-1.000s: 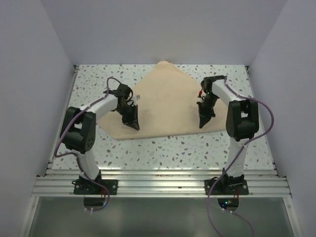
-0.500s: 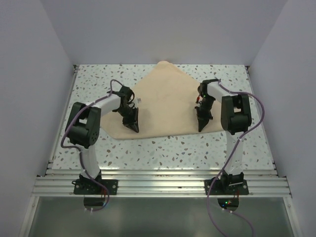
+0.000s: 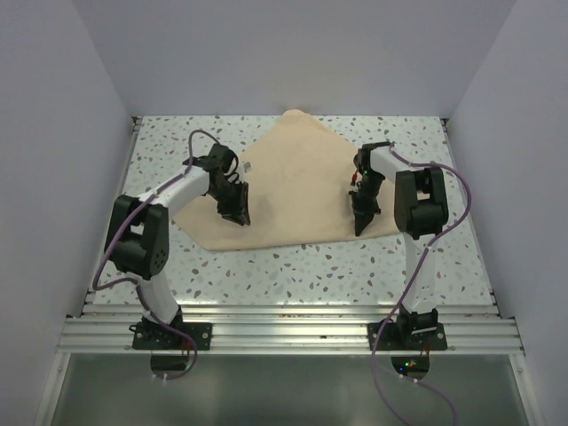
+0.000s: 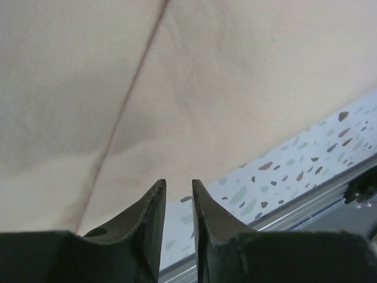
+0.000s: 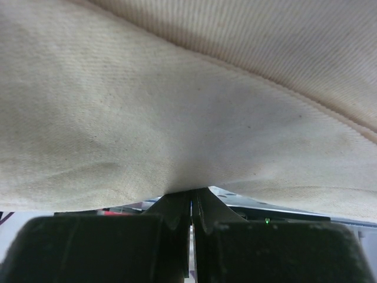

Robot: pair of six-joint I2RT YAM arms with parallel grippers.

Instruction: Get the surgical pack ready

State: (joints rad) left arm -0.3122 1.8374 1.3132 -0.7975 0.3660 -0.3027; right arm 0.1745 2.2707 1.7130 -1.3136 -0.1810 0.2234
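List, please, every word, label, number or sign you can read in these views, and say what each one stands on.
No text can be read in any view.
Small white tag on the left arm: too small to tell whether it bears print.
Tan wrap sheet: no print.
Speckled table: no print.

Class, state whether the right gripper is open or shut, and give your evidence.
Shut on the wrap sheet: the right gripper has its fingers pressed together, and the tan cloth puckers into the pinch.

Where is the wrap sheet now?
In the top view the wrap sheet lies centre-frame, between the left gripper and the right gripper, which pinches its edge.
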